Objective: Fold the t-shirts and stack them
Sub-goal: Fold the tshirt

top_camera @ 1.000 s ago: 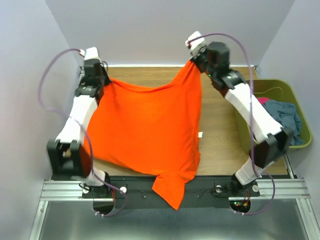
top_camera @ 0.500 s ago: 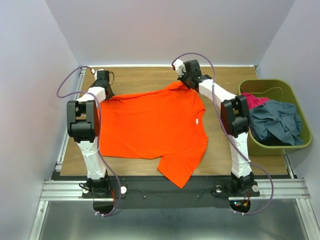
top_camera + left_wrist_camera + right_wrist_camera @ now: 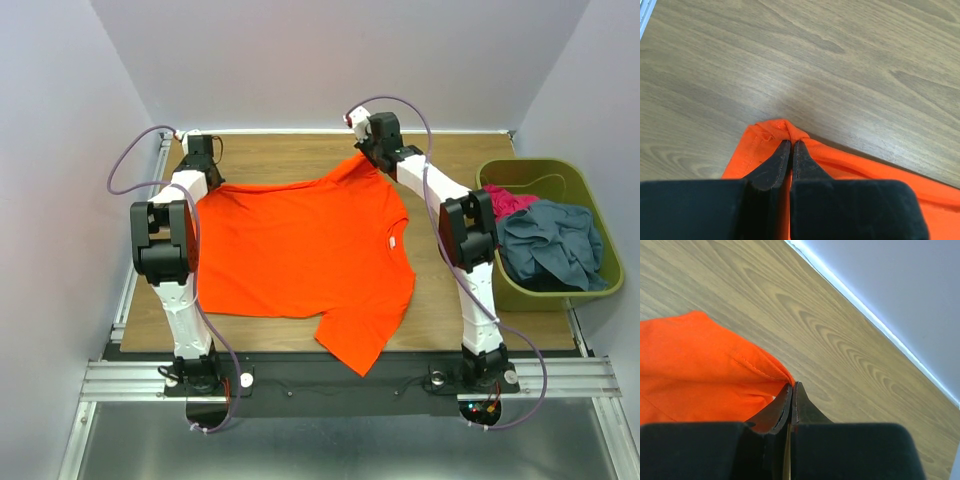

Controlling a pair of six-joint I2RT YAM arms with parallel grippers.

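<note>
The orange t-shirt [image 3: 300, 255] lies spread across the middle of the wooden tabletop [image 3: 440, 300], one sleeve trailing over the near edge at the bottom of the frame, the white neck label showing at its right side. The left gripper [image 3: 791, 146] sits at the upper left of the overhead view, jaws pressed together on a bunched corner of orange cloth, as the wrist view shows plainly. The right gripper [image 3: 791, 386] is at upper centre, jaws likewise clamped on the shirt's far edge, the hem pinched right at the tips. Over at the right edge of the frame, the olive-green tub [image 3: 580, 180] holds the blue-grey t-shirt [image 3: 550, 245] and the pink t-shirt [image 3: 510, 200], both crumpled and waiting. This looks like the laying-out step: the first shirt is being flattened for folding. Next, the cloth probably needs letting go at both corners, then a fresh grip along one side to fold it over, minding that dangling sleeve.
</note>
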